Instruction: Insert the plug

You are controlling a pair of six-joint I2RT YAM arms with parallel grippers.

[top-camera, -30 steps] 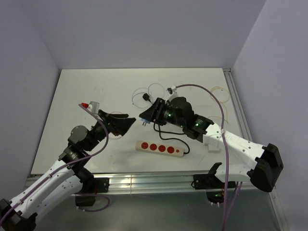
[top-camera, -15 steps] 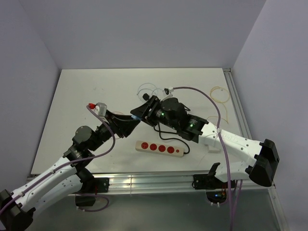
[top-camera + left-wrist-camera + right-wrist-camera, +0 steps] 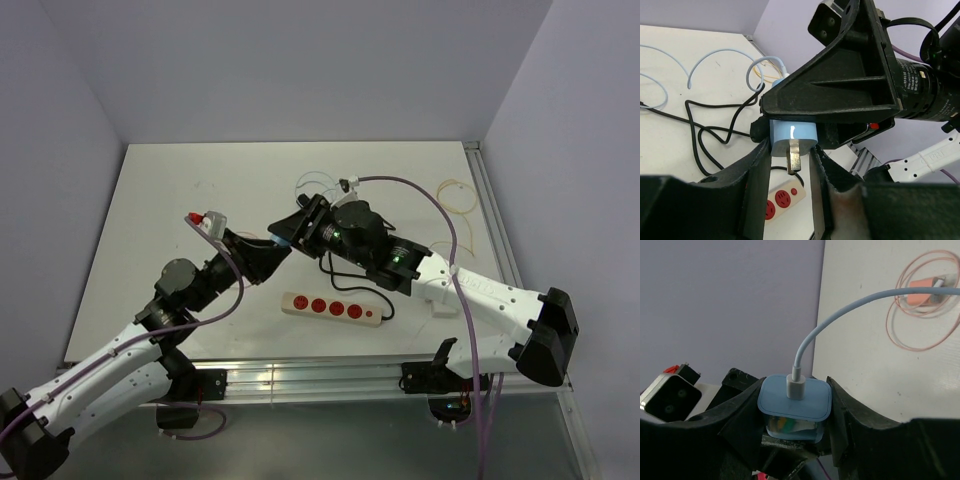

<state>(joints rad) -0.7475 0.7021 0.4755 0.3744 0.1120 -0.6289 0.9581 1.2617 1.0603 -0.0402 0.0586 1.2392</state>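
Note:
A light-blue plug (image 3: 283, 243) with two metal prongs hangs in mid-air above the table, left of the beige power strip (image 3: 333, 308) with red sockets. My right gripper (image 3: 287, 237) is shut on the plug's body (image 3: 795, 397), with its pale blue cable (image 3: 840, 315) coming out of the top. My left gripper (image 3: 272, 252) has come in from the left. In the left wrist view its fingers (image 3: 760, 170) press on both sides of the plug's lower edge (image 3: 792, 134), and the prongs point down between them. The strip (image 3: 782, 199) lies below.
The strip's black cord (image 3: 335, 268) loops on the table under the right arm. White and blue cables (image 3: 310, 182) lie behind the grippers. A pale coiled cable (image 3: 455, 195) lies at the back right. A metal rail (image 3: 490, 210) runs along the table's right edge.
The right gripper carried the plug left and slightly up. The left gripper moved right to meet it, and its fingers now flank the plug's lower end.

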